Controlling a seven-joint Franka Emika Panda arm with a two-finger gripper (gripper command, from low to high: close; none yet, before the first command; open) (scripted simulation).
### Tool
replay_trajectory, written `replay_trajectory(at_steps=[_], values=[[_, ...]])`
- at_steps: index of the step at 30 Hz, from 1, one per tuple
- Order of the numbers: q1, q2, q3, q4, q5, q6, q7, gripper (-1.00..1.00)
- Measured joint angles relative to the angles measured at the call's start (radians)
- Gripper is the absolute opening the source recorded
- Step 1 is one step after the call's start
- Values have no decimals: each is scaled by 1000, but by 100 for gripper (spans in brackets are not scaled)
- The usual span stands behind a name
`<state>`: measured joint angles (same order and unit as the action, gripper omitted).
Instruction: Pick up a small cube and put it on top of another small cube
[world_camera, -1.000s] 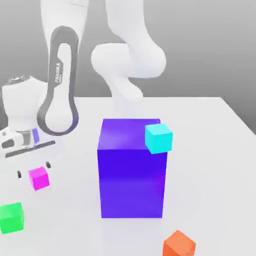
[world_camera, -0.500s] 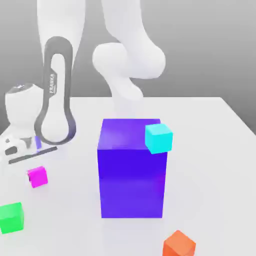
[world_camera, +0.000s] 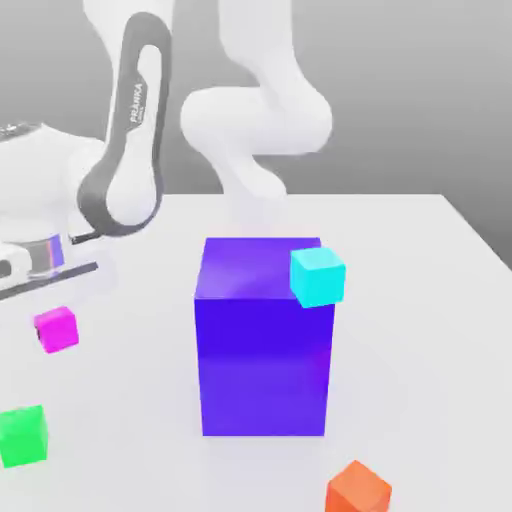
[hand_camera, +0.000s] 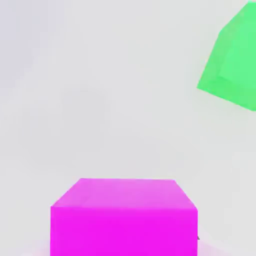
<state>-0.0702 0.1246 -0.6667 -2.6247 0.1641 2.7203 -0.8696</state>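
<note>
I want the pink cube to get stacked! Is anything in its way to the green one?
Nothing visible stands between the pink cube and the green cube; the big purple-blue block is off to one side.

Purple-blue block looks smooth, perhaps glossy plastic.
</note>
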Motion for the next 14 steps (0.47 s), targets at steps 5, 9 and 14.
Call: replay_trajectory(at_steps=[5, 9, 14], values=[[14, 67, 72, 182, 33, -128, -87, -100], [-32, 188, 159, 239, 151, -81, -186, -100], [-63, 247, 201, 248, 212, -38, -230, 100]])
